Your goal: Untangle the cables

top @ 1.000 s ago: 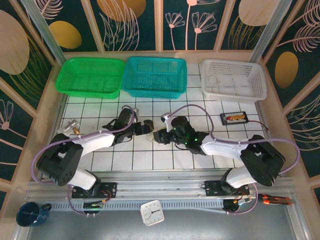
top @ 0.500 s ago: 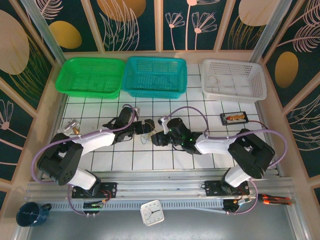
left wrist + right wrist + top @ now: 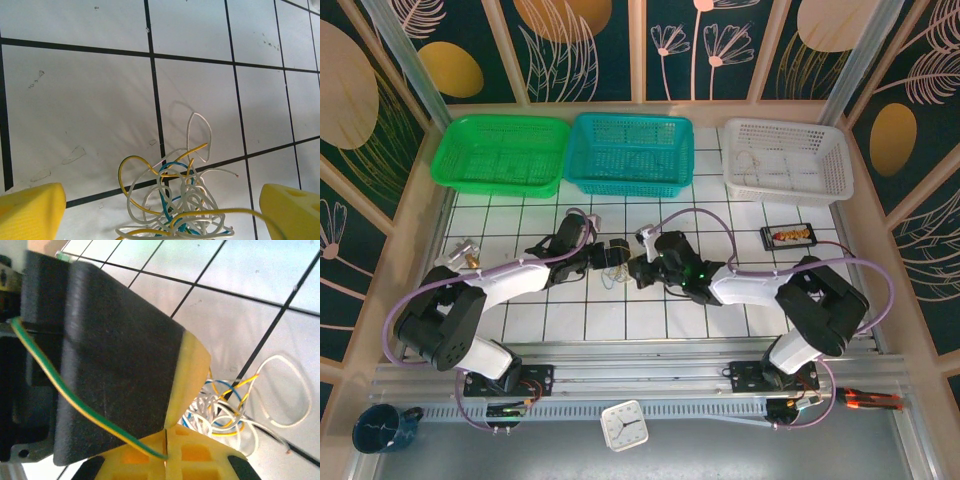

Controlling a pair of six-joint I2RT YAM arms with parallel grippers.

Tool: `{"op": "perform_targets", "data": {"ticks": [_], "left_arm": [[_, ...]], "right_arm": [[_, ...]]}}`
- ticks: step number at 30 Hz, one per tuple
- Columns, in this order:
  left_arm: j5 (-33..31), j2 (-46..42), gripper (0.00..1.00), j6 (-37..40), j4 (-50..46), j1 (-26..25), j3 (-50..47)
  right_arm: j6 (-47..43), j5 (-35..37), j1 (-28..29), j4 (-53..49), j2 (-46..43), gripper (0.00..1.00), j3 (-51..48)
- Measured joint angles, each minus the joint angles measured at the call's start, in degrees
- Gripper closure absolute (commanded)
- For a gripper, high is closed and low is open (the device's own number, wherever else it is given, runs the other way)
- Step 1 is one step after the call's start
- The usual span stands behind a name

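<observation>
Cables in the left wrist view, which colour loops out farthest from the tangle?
The white wire: its loop stands clear past the yellow wire and the blue wire.

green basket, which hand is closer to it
Left. The left hand is off the green basket's near right corner; the right hand lies even further right.

The right hand point(image 3: 634, 270) has moved left to the cables point(image 3: 172, 200) and closed on one wire.

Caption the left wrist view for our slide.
Open left end effector flanking the tangled cables on the gridded table.
</observation>
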Motion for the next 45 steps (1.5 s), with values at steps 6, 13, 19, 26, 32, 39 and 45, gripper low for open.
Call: {"op": "perform_targets", "data": {"ticks": [6, 13, 19, 26, 32, 39, 45], "left_arm": [[0.0, 0.0, 0.01, 0.0, 0.4, 0.0, 0.2], [0.2, 0.0, 0.01, 0.0, 0.7, 0.0, 0.1], [0.2, 0.4, 0.01, 0.0, 3.1, 0.0, -1.3], [0.2, 3.8, 0.01, 0.2, 5.9, 0.0, -3.7], [0.4, 3.9, 0.01, 0.3, 7.6, 0.0, -4.2], [1.8, 3.7, 0.01, 0.4, 8.2, 0.0, -4.2], [4.8, 3.7, 0.01, 0.4, 9.0, 0.0, -2.2]], "right_arm": [[-1.1, 0.5, -0.9, -4.0, -5.4, 1.0, 0.0], [-2.3, 1.6, -3.5, -8.6, -11.8, 1.0, 4.8], [-3.0, 0.7, -6.4, -10.4, -13.5, 1.0, 13.3], [-2.6, -2.6, -10.6, -10.5, -13.6, 1.0, 20.0], [-2.5, -3.5, -16.8, -12.1, -13.6, 1.0, 23.8], [-0.5, -1.2, -30.6, -13.7, -14.1, 1.0, 24.5], [2.3, 0.3, -42.9, -13.8, -11.5, 1.0, 25.3]]}}
